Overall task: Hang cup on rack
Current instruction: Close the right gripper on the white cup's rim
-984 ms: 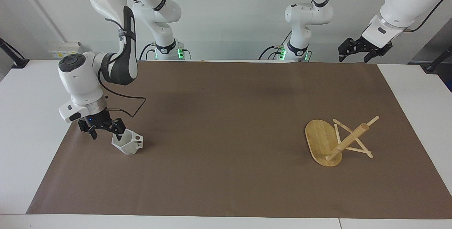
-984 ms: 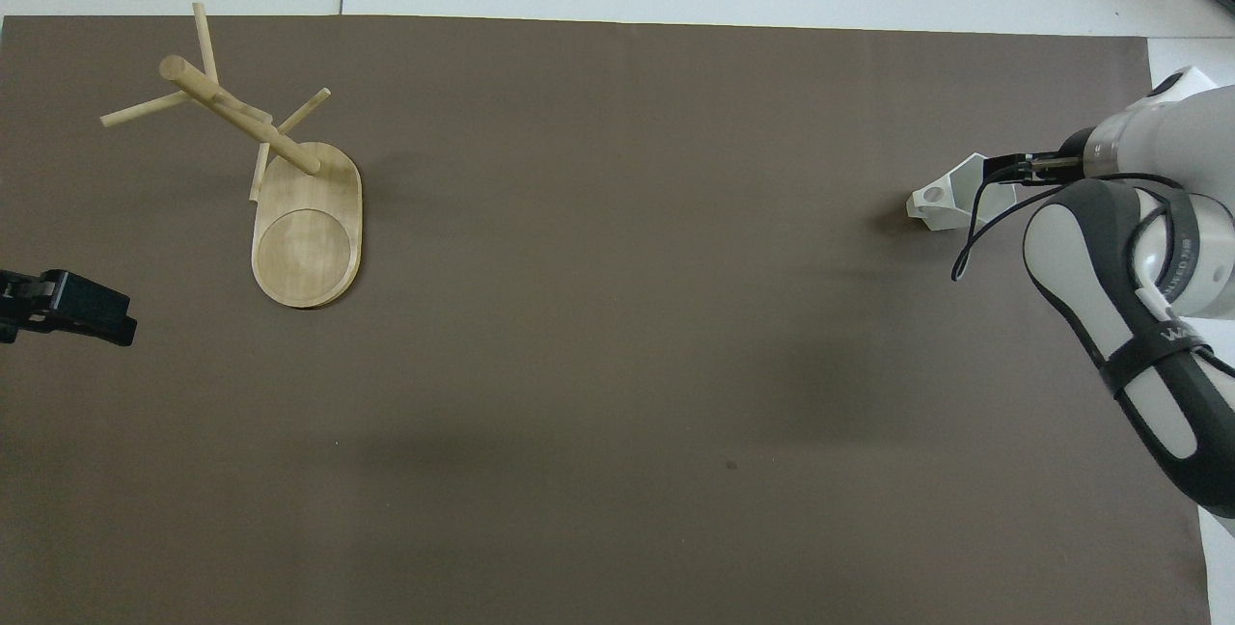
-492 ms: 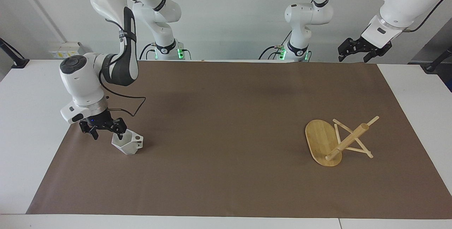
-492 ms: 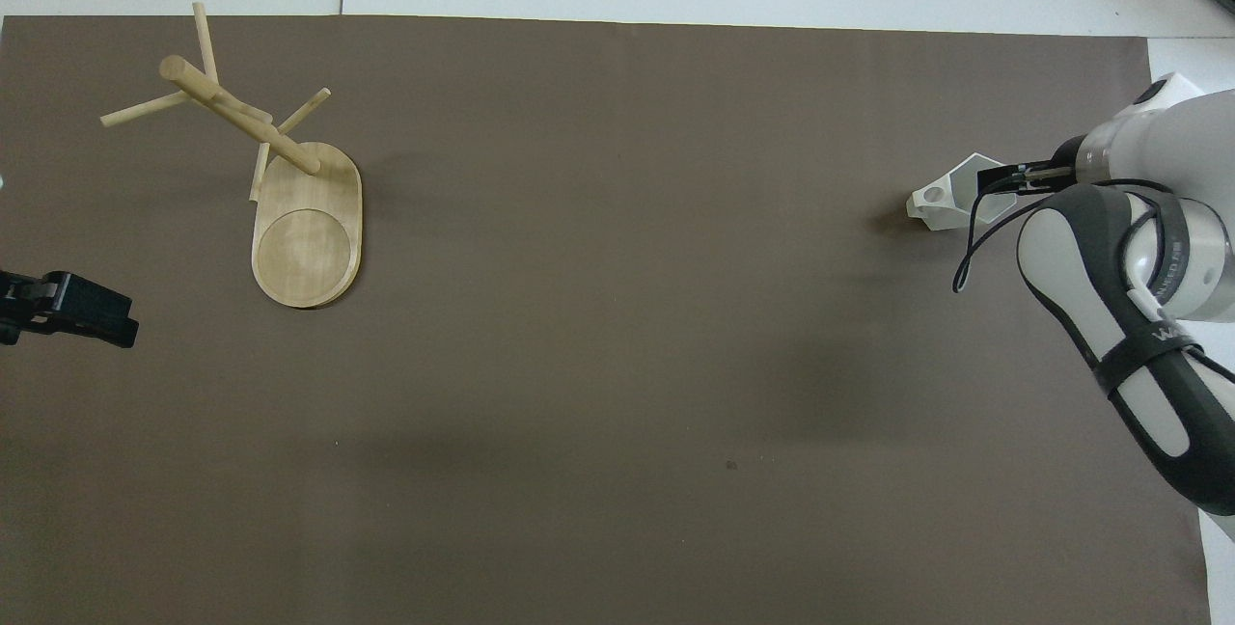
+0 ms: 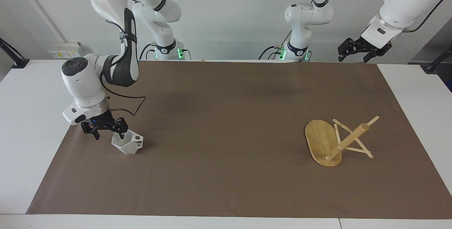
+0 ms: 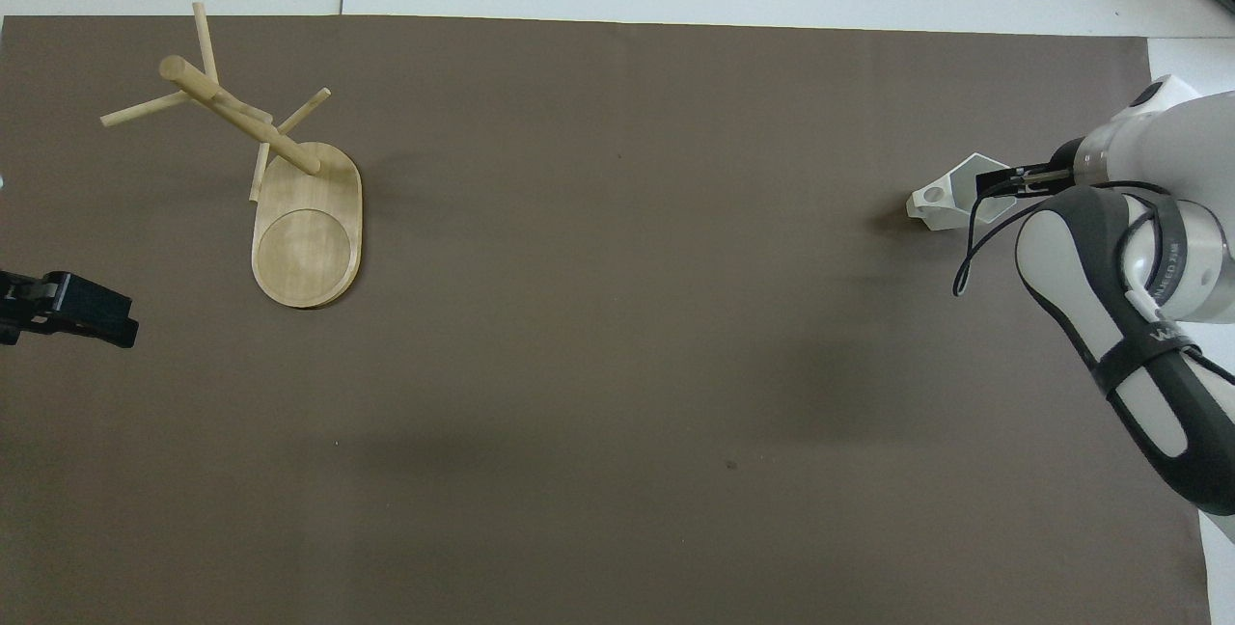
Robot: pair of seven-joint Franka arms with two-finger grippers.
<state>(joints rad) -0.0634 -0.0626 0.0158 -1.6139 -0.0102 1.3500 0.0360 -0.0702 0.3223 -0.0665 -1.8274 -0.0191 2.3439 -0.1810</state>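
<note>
Cup (image 5: 128,144), white, faceted, bamboo rack (image 5: 337,140)

No words or numbers here can be read for sure. The right arm (image 6: 1148,336), at the lower right of the overhead view, has small white letters on its dark band, but they are too tiny to make out.

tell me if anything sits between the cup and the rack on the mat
Nothing visible does. The brown mat is bare between the cup, at the right gripper, and the rack, standing upright toward the left arm's end.
</note>
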